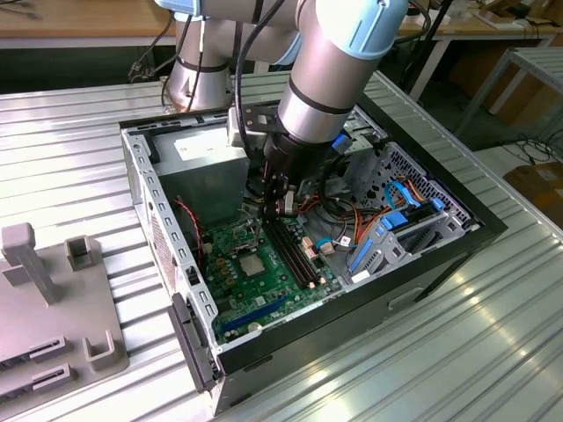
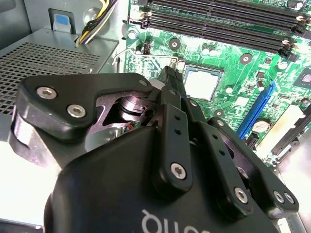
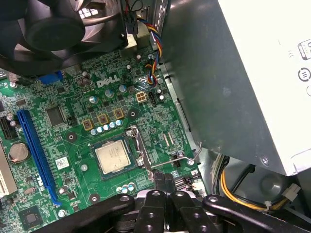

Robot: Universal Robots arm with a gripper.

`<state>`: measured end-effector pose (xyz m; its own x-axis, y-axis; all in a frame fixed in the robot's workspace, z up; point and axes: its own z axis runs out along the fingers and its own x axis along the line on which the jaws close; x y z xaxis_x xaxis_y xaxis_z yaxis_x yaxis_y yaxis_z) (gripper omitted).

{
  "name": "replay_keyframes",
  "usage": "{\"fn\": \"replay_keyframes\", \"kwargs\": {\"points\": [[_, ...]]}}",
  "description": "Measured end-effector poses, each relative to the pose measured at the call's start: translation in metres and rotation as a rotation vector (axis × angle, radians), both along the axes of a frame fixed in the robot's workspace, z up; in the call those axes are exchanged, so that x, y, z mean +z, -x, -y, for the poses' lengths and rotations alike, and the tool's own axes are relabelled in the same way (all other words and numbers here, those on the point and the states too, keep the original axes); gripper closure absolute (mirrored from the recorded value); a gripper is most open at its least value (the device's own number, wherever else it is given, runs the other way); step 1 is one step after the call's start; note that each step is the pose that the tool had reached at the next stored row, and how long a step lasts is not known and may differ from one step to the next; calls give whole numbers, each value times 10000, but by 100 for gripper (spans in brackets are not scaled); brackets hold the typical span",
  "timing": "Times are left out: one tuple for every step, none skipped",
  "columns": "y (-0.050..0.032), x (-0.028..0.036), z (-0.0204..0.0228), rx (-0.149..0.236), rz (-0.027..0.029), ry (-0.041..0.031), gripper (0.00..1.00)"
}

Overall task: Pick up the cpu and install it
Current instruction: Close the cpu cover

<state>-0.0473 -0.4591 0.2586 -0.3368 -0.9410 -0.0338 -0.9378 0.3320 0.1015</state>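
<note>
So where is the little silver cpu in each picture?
Exterior view: the cpu sits in its socket on the green motherboard, below the hand.
Second wrist view: the cpu lies just past the hand's fingertips.
First wrist view: the cpu lies mid-board.
Shared landmark: the blue slot.

My gripper (image 3: 165,187) hangs inside the computer case (image 1: 167,220), just above the motherboard (image 3: 73,141). The cpu (image 3: 114,158) sits in its socket, just beyond my fingertips, memory slots (image 2: 218,24) farther off.
</note>
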Motion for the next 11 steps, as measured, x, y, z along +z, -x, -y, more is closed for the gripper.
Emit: {"fn": "replay_keyframes", "kwargs": {"points": [[0,0,0,0,0,0,89],[0,0,0,0,0,0,89],[0,-1,2,0,1,-1,89],[0,0,8,4,0,0,89],[-1,0,16,14,0,1,89],[0,0,39,44,0,1,89],[1,0,53,66,0,1,89],[1,0,63,83,0,-1,89],[2,0,84,120,0,0,89],[2,0,91,140,0,0,89],[2,0,98,159,0,-1,89]]}}
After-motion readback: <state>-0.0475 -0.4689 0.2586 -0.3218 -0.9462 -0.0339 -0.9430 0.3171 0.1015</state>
